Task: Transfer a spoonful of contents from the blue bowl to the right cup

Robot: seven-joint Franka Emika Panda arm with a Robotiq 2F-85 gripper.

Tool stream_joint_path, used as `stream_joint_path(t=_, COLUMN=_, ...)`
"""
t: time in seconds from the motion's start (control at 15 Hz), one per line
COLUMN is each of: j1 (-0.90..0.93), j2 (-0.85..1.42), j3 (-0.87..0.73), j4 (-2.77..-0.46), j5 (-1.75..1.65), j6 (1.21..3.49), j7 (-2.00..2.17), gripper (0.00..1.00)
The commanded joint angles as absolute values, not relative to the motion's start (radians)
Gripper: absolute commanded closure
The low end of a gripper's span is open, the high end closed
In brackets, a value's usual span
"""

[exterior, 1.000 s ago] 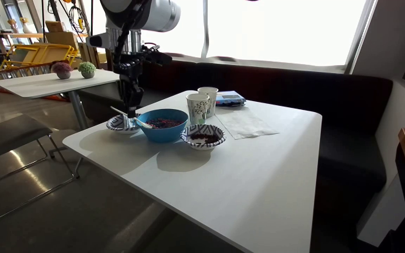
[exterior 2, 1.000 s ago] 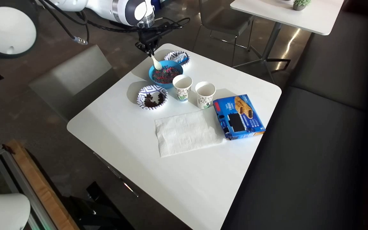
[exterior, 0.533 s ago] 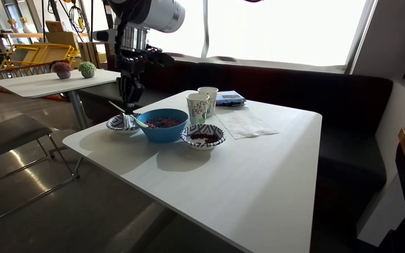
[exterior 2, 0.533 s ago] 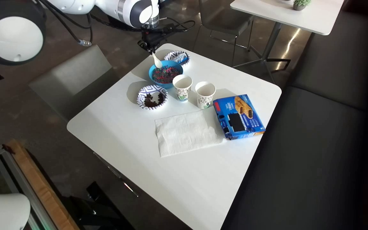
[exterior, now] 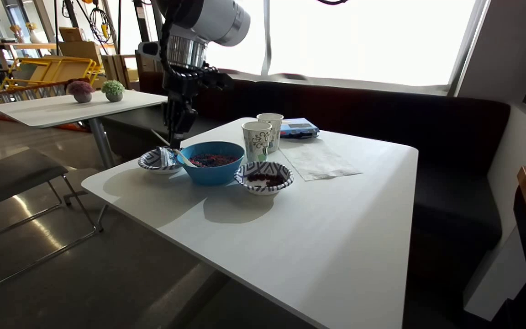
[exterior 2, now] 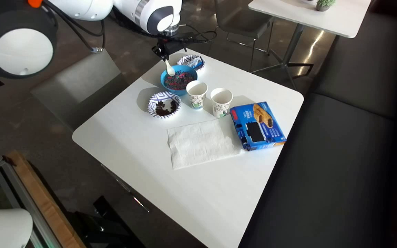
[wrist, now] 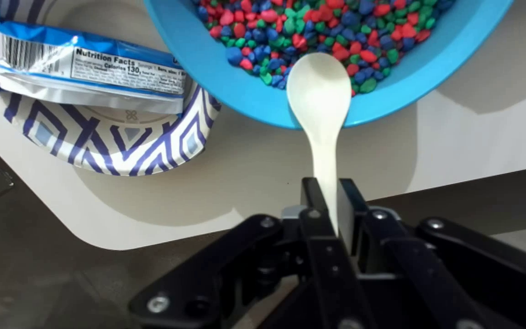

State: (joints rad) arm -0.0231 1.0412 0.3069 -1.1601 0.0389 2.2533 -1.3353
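My gripper is shut on the handle of a cream spoon. It also shows in both exterior views, at the rim of the blue bowl. The bowl also shows in an exterior view and the wrist view, full of small red, blue and green pieces. The spoon is tilted, its head just inside the rim. The head looks empty. I cannot tell if it touches the rim or pieces. Two patterned paper cups stand side by side, upright.
A patterned paper bowl with a wrapped bar sits beside the blue bowl. Another patterned bowl holds dark pieces. A paper towel and a blue box lie past the cups on the white table.
The arm and gripper have shifted to the right in both exterior views. The spoon has become more steeply tilted, with its head staying at the blue bowl's rim. The dishes and cups have not moved.
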Motion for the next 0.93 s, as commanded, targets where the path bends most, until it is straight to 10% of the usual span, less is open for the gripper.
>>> stream_joint_path(t=0.0, j1=-0.056, j2=1.036, j3=0.321, j4=-1.177, j5=0.086, j6=2.201, j7=-1.412, gripper=0.97)
stream_joint_path(t=0.87, j1=-0.071, j2=1.064, j3=0.284, j4=-1.152, j5=0.081, j6=2.101, j7=-1.59, gripper=0.97)
